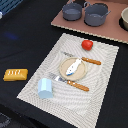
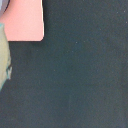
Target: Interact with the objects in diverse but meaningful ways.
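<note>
Dark cloth covers the desk [image 1: 20,30], with a pale woven placemat [image 1: 100,75] laid across its middle and a pinkish board [image 1: 60,21] at the far side.

Only the exterior view shows the toys. On the mat, a small plate [image 1: 64,66] holds the white-and-blue fish [image 1: 74,66]. A knife [image 1: 86,59] with an orange handle lies just beyond the plate and a fork [image 1: 71,83] just in front of it. The tomato [image 1: 87,44] sits on the far part of the mat, apart from the plate. The blue cup [image 1: 45,88] stands upright at the mat's near left corner; what is inside it cannot be made out. The bread block [image 1: 15,74] lies off the mat, on the cloth at the exterior view's left. Two grey pots [image 1: 85,11] stand side by side on the board, and a bowl [image 1: 124,19] shows at the exterior view's right edge.

The wrist view shows only dark cloth, a corner of the pink board [image 2: 22,22], and a pale blurred shape at one edge. Neither view shows the jaws, so whether they are open or closed cannot be told.
</note>
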You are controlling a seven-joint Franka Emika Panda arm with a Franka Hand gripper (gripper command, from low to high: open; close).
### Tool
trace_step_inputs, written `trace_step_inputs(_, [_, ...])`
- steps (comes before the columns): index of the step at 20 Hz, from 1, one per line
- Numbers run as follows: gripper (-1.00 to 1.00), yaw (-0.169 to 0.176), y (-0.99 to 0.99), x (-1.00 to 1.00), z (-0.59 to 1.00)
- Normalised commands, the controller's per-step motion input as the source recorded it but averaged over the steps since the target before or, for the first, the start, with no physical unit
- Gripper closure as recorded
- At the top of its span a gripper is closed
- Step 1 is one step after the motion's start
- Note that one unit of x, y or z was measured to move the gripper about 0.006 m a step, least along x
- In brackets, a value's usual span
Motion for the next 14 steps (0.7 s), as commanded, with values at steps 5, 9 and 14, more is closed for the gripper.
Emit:
trace_step_inputs(5, [-1.0, 0.043, -0.43, 0.01, -0.04])
trace_step_inputs(9, [-1.0, 0.031, -0.81, -0.17, -0.11])
trace_step_inputs(14, [-1.0, 0.019, -0.88, -0.15, -0.15])
